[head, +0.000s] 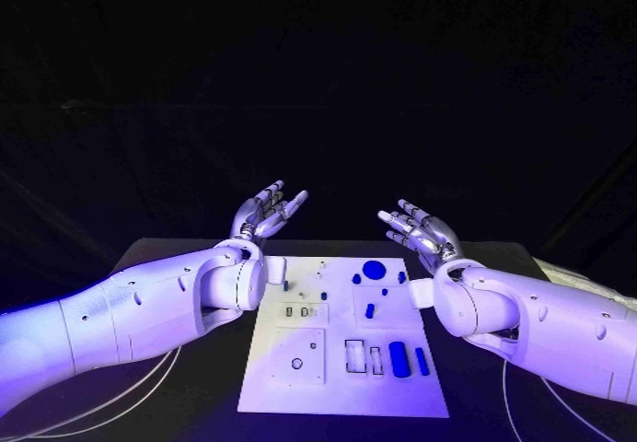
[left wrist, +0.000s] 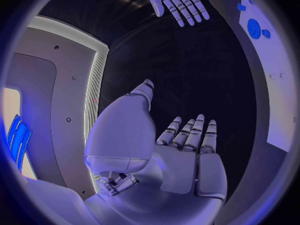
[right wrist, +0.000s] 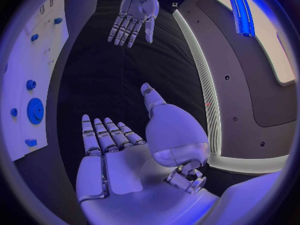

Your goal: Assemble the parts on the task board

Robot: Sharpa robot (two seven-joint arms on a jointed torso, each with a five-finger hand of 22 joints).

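Note:
The white task board point(head: 339, 387) lies in the middle of the black table. On it sit a round blue part point(head: 375, 270), small blue pieces point(head: 370, 312) and two long blue parts point(head: 409, 359) near the front right. My left hand point(head: 266, 214) is raised above the board's far left corner, fingers spread, holding nothing. My right hand point(head: 418, 230) is raised above the far right corner, also spread and empty. In the left wrist view my left hand point(left wrist: 181, 150) shows an empty palm, with the right hand point(left wrist: 178, 2) opposite. The right wrist view shows my right hand point(right wrist: 125, 150) empty and the board point(right wrist: 25, 75) beside it.
The black table point(head: 159, 267) extends past the board on both sides. A pale object point(head: 571, 276) lies at the table's far right edge. White cables point(head: 133, 387) hang under my left arm.

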